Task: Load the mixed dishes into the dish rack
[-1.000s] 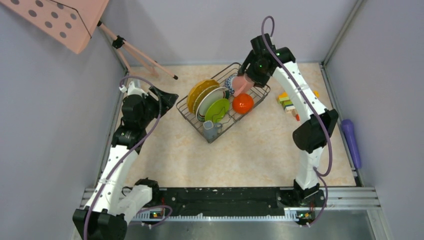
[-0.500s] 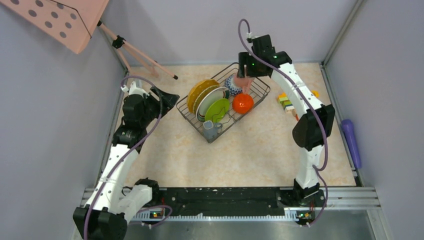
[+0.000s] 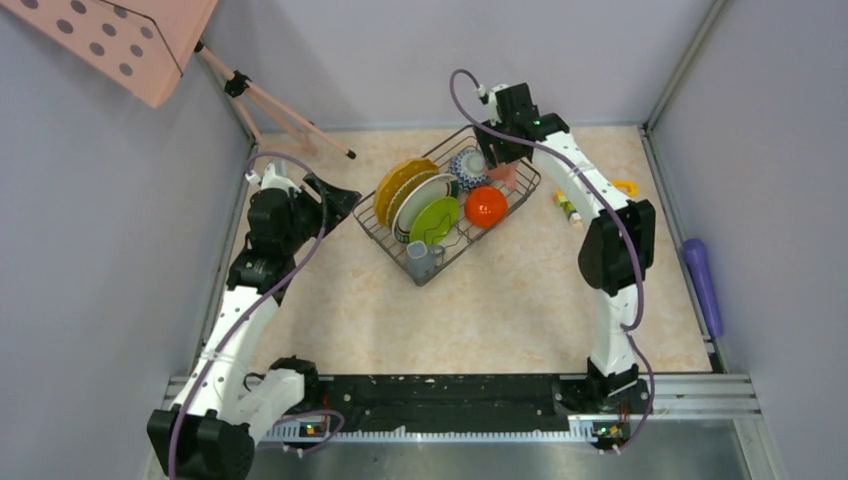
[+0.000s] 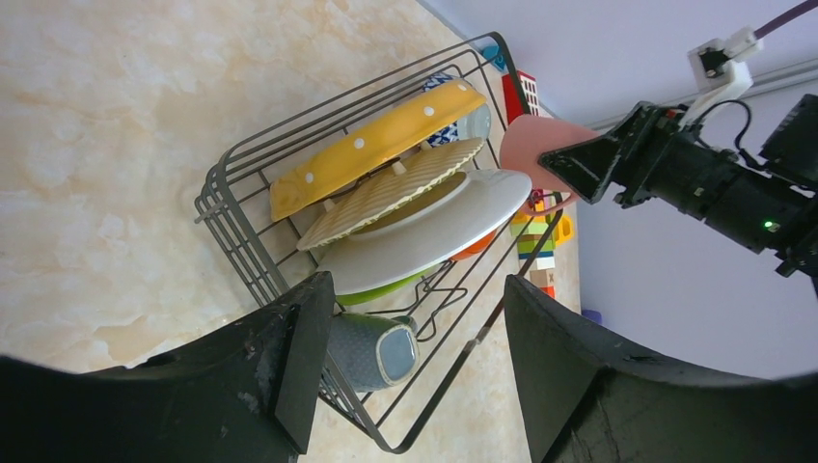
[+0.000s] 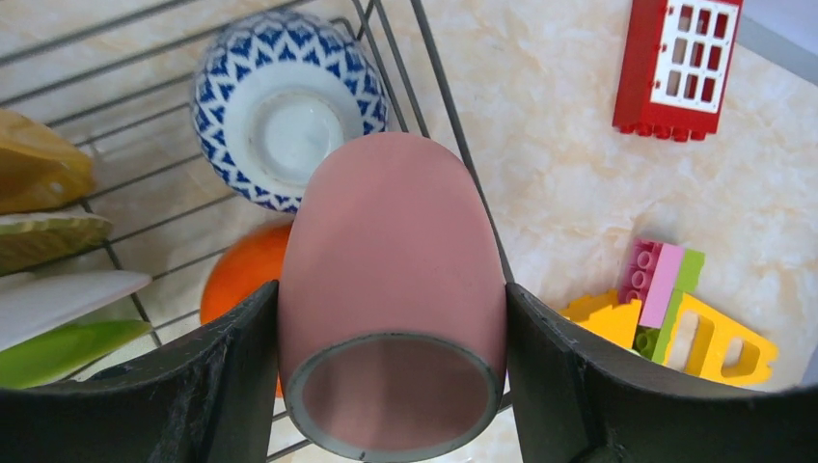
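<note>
Loading what looks like the final dish: right gripper (image 5: 394,381) grips the pink mug (image 5: 391,251) above the dish rack (image 3: 388,252), at its far corner, just behind the orange bowl (image 5: 241,275). Left gripper (image 4: 415,359) open, empty, beside the rack. Next: lower into free space, release.

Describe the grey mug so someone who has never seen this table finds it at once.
Start at the dark wire dish rack on the far half of the table. At its near corner, just in front of the lime green plate, sits the grey mug. It is the only grey dish there.
</note>
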You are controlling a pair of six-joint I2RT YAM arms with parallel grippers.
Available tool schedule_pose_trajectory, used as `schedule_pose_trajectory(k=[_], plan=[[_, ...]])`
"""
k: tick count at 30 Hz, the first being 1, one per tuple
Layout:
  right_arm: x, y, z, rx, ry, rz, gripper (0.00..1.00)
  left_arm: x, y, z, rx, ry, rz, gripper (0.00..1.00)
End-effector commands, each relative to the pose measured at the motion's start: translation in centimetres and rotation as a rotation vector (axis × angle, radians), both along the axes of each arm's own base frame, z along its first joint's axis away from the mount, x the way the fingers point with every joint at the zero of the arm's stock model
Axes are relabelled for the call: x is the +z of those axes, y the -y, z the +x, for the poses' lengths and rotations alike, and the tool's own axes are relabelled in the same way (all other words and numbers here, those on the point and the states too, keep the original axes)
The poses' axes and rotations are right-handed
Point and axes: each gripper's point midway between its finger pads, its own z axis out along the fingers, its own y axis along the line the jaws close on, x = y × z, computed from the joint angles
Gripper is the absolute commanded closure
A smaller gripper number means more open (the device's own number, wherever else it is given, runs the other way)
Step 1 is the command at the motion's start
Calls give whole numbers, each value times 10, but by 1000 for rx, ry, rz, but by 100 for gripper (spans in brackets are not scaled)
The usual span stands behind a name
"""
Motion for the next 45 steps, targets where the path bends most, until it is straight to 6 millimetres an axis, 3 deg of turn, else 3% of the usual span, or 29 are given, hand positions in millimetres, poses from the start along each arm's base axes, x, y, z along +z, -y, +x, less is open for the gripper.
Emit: schedule_pose_trajectory(k=[1,9,14,20,24,26,29,32,34,36,45], plan=[[16,15,10,-45,107,-65,100,12,-2,4,6,60,3,30],[-21,11,17,-87,22,-58,100,13,0,4,-4,58,-2,30],[-29,-4,20,-125,-63,162,100,14,-2,4,5,61,3,30],[-35,18,27,-422,-93,179,100,12,-1,3,-2,53,0,30],[-39,17,23,-424,-130,172,100,12,-1,3,0,54,3,30],[-40,18,21,-419,-138,167,86,11,-1,2,0,54,3,30],[-38,18,18,-415,-144,165,33,10,-1,2,0,51,2,30],[-28,17,17,-402,-129,181,22,10,-1,2,-1,50,2,30],[-17,17,17,-396,-110,195,8,10,-1,2,-1,49,0,30],[-5,16,17,-390,-91,206,1,11,-1,2,-1,51,0,30],[52,20,3,-346,-8,244,1,8,-9,4,24,64,52,29]])
